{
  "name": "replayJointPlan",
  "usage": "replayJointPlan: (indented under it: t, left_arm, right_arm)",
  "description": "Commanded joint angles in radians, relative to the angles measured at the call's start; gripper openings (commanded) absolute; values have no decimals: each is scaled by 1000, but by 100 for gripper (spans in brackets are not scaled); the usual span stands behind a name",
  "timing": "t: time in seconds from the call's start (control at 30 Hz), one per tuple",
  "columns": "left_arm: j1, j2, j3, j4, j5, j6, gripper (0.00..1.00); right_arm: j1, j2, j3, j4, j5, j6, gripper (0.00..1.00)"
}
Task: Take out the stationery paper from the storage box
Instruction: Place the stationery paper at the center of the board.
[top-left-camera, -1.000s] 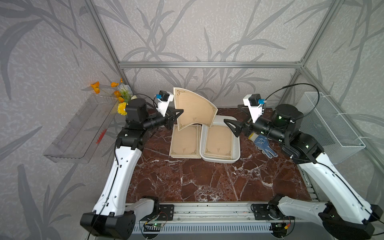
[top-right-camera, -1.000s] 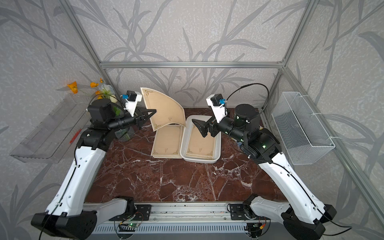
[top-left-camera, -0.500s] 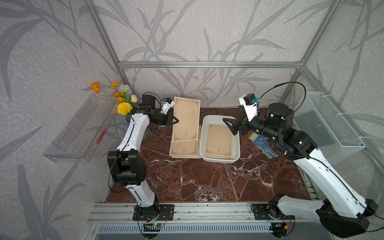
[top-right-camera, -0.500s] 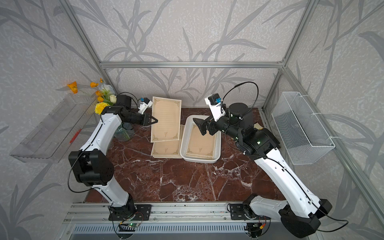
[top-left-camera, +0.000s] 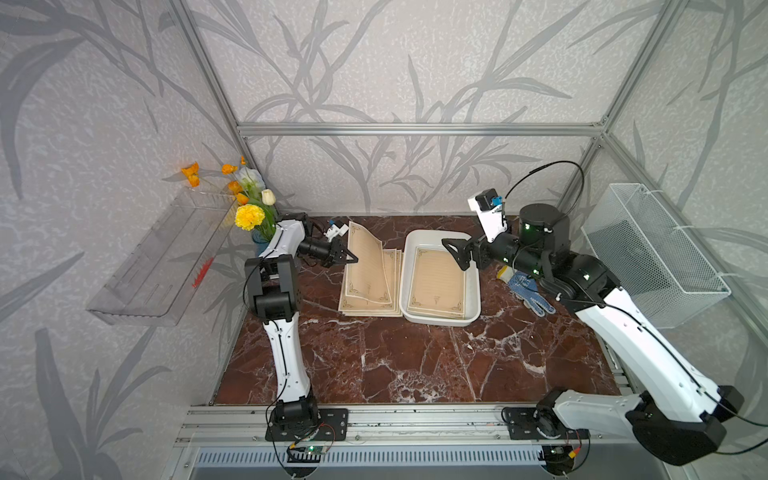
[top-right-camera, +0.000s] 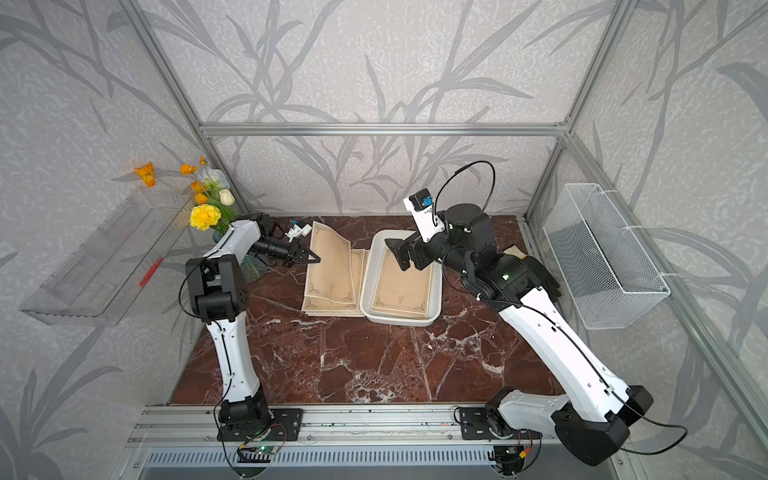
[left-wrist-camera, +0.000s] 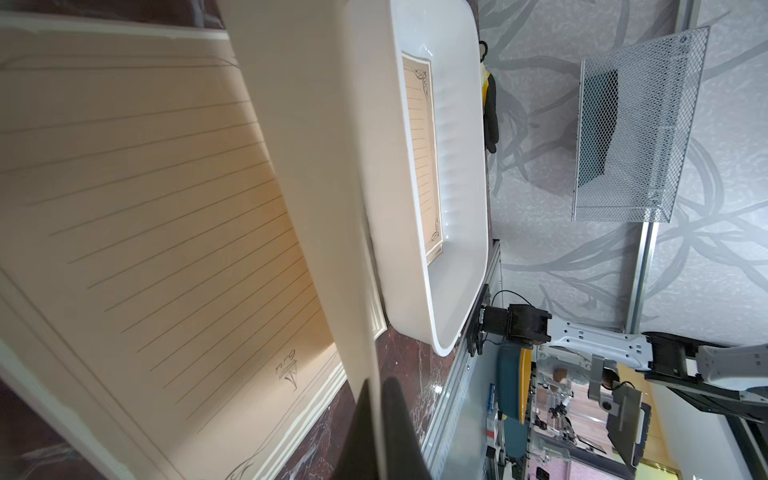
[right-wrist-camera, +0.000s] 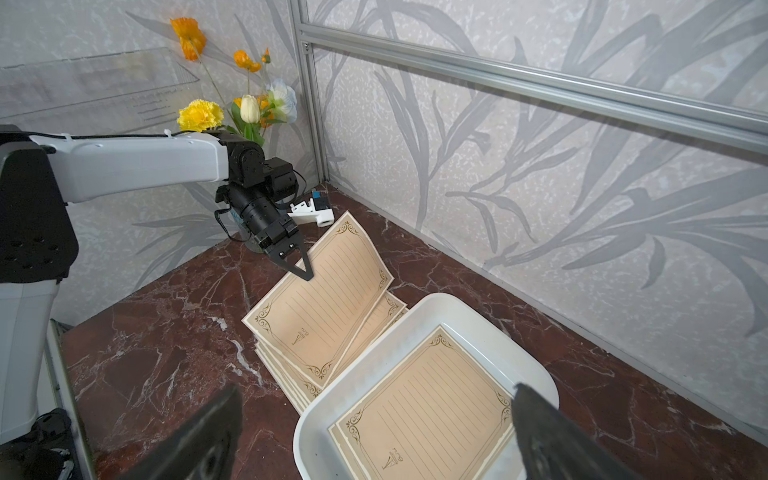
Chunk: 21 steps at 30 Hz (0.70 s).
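Tan ruled paper sheets (top-left-camera: 371, 306) lie stacked on the marble tabletop (top-left-camera: 374, 357), just left of the shallow white tray (top-left-camera: 473, 291) holding more sheets (top-left-camera: 436, 282)

Both top views: cam head high at the front of the cell, tilted down toward the back wall, far off. Whole table (top-left-camera: 415, 365), both arms, clear shelf (top-left-camera: 158, 266) and mesh basket (top-right-camera: 602, 257) are in frame. The pair is near equal, just shifted sideways.

L wrist cam: rolled on its side, v. close. Looks past L end effector (left-wrist-camera: 376, 384) along an edge-on sheet of stationery paper (left-wrist-camera: 316, 166), across storage box (left-wrist-camera: 415, 270) to the basket wall and R arm (left-wrist-camera: 594, 345).

R wrist cam: over the box, mid range. Looks down and across past R end effector (right-wrist-camera: 374, 395) to L arm (right-wrist-camera: 145, 162), flowers (right-wrist-camera: 199, 116) and back-left corner.

Shared: box and paper stack show in all four views; each wrist cam sees the opposite arm.
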<state>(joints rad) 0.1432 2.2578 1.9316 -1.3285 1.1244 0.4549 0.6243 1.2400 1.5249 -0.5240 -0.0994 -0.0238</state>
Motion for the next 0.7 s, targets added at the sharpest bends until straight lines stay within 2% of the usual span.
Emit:
replayJointPlan:
  t: [0.0,0.1,0.23,0.5,0.67]
  left_arm:
    - [-4,-24,43,-85,95,77,0]
    - [-5,-8,38,-103,106,100,0]
    - [-5,37,32,-91,38,61,0]
    - [-13,91,36,-74,-14,23,0]
    - [-14,105,39,-54,-130,-29,0]
  right_arm:
    - [-5,-1,21,-19,28,-8,99]
    - [-4,7,17,-19,36,-14,99]
    - [-4,22,20,-28,46,-17,99]
    - [-5,48,34,-52,65,-29,99]
    - [-4,65,48,-82,81,-25,99]
